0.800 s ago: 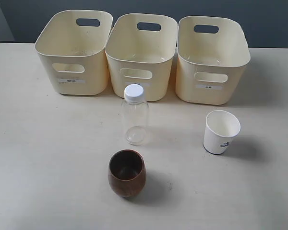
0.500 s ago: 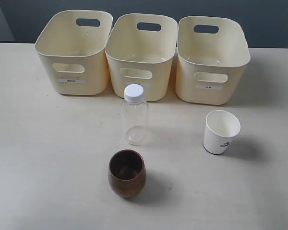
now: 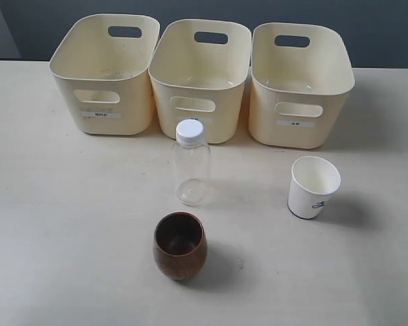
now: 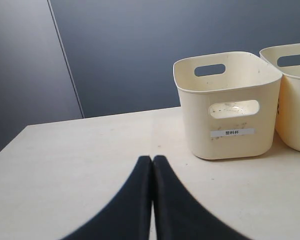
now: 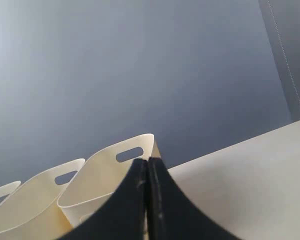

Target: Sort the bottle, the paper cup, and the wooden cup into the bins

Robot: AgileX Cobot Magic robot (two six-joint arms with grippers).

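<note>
Grippers: left gripper [image 4: 151, 162] closed, empty | right gripper [image 5: 148, 162] closed, empty | bottle [image 3: 191, 165] upright before bins [image 3: 200, 85]

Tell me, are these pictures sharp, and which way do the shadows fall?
Exterior view: sharp and evenly lit; soft shadows fall to the right of the wooden cup and paper cup, with only a faint one beside the clear bottle. Left wrist view: the bin is crisp, the shut left gripper blurred. Right wrist view: the right gripper is likewise blurred.
</note>
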